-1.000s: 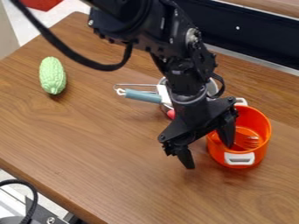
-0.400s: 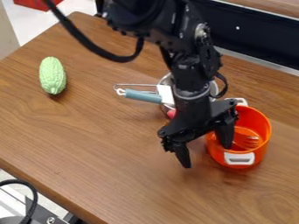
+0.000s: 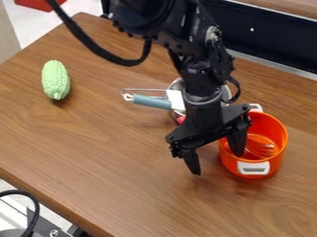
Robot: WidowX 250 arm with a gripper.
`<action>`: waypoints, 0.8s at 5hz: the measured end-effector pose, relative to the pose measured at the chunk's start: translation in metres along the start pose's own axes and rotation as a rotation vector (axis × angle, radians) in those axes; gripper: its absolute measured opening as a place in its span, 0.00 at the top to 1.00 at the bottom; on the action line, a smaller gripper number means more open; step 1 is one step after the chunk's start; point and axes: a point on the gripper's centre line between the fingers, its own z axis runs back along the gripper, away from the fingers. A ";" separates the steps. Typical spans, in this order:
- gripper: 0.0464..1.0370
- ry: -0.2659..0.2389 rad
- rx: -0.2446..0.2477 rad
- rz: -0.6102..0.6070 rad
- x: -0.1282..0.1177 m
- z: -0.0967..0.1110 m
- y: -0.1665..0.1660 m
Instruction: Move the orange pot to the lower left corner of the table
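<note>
The gripper [image 3: 215,159] hangs over the table right of centre, open, one finger inside the near-left rim of the orange pot and the other outside it, to the left. The orange pot [image 3: 276,150] stands upright at the right, with white handles front and back and an orange fork-like utensil [image 3: 260,147] inside. The wooden table [image 3: 123,162] extends to its lower left corner beyond the left edge of the view.
A green bumpy vegetable [image 3: 55,80] lies at the upper left. Behind the gripper is a metal pan or strainer [image 3: 176,88], with a blue-grey handle [image 3: 151,102] beside it and something red partly hidden. A dark panel borders the table's back.
The arm's upper part has shifted right and its gripper slightly left, one finger still inside the pot's rim. The pot has not visibly moved.
</note>
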 end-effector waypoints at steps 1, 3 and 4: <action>0.08 -0.016 0.020 -0.037 0.005 -0.007 0.003; 0.63 -0.028 0.005 -0.077 0.006 -0.008 0.001; 0.85 -0.012 -0.004 -0.102 0.005 -0.009 0.002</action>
